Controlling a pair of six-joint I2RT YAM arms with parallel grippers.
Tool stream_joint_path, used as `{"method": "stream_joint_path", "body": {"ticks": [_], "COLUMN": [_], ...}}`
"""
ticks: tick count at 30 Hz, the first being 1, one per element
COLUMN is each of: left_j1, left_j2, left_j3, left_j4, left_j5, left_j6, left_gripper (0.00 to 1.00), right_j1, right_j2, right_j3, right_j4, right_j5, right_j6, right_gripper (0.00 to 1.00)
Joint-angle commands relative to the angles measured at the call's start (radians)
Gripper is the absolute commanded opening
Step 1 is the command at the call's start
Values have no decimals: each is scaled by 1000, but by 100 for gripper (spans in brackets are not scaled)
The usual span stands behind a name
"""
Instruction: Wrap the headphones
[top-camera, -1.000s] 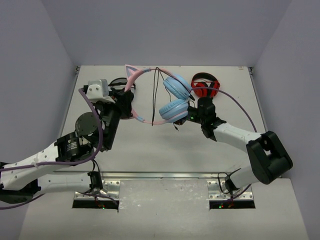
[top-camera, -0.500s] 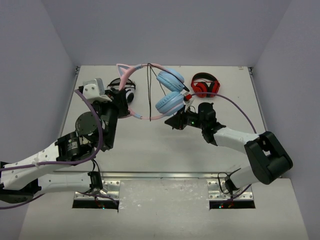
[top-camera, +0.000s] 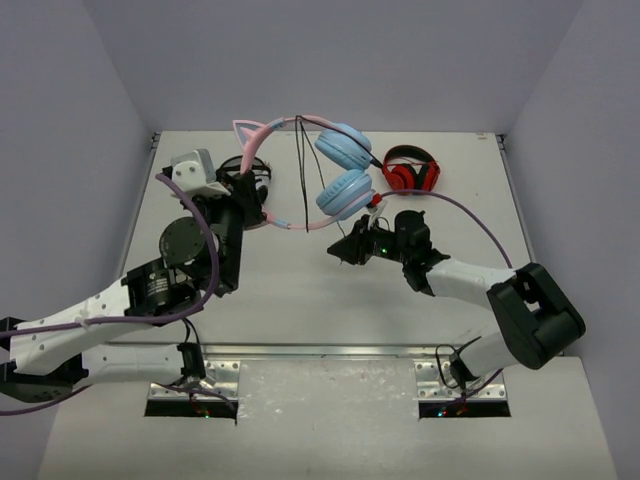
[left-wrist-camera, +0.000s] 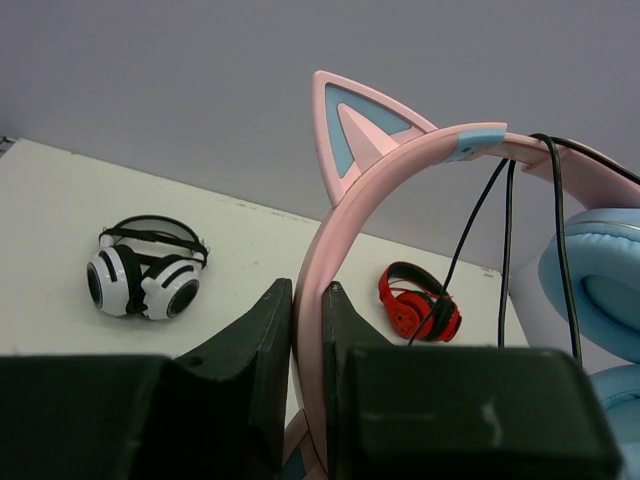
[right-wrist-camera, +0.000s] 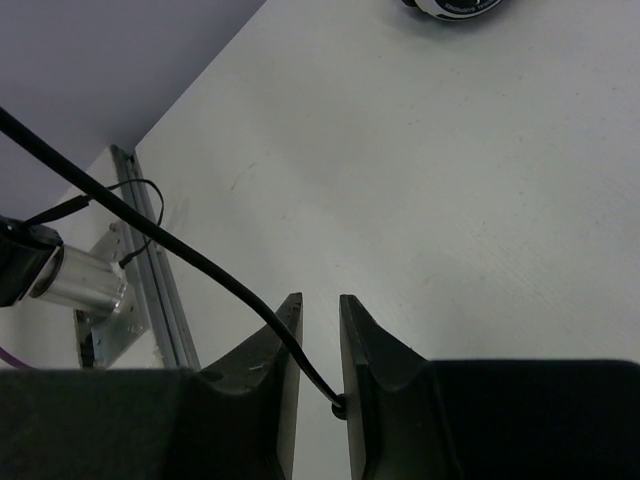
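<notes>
Pink-banded headphones inside left claw grip

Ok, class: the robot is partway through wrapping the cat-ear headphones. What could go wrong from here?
1. The cable runs loose between the right gripper's slightly parted jaws. It could slip out, and the turns draped over the headband may slide off.
2. The left gripper pinches only the thin headband while the headphones hang in the air, so they might swing or twist in that grip.
</notes>
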Motion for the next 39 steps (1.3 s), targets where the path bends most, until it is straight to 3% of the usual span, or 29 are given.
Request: {"method": "stream_joint_path", "body": {"ticks": [1, 7, 9, 15, 20, 22, 25, 30, 32, 35, 39], "left_j1": [-9, -9, -7, -7, -9, -9, -7, 40, 77, 174, 293], "left_j2": [4, 4, 1, -4, -10, -13, -1, 51, 75, 93, 137], "left_j3": [69, 61, 58, 61, 58, 53, 47, 36, 44, 58, 75], "left_j4": [131, 123, 123, 121, 130, 138, 158, 144, 53, -36, -63], "left_j5": [-11, -13, -14, -14, -37, -62, -103, -126, -97, -19, 27], "left_j6": [-17, -28, -30, -34, -31, -31, -39, -100, -164, -273, -286], "left_gripper": [0, 0, 0, 0, 0, 0, 0, 0, 0, 0, 0], "right_j1": [7, 7, 5, 7, 7, 8, 19, 135, 171, 212, 264], "right_j2": [-18, -38, -39, -35, -39, -44, -68, -183, -245, -312, -378], "right_j3": [-15, -34, -35, -43, -58, -64, -90, -121, -129, -140, -144], "right_j4": [37, 27, 19, 17, -1, -3, -13, -77, -99, -140, -208], "right_j5": [16, 30, 32, 44, 66, 70, 87, 209, 266, 303, 338], "right_j6": [-3, -18, -23, -27, -39, -43, -50, -107, -141, -153, -176], "right_gripper": [23, 26, 35, 39, 32, 14, 1, 1, 1, 1, 1]}}
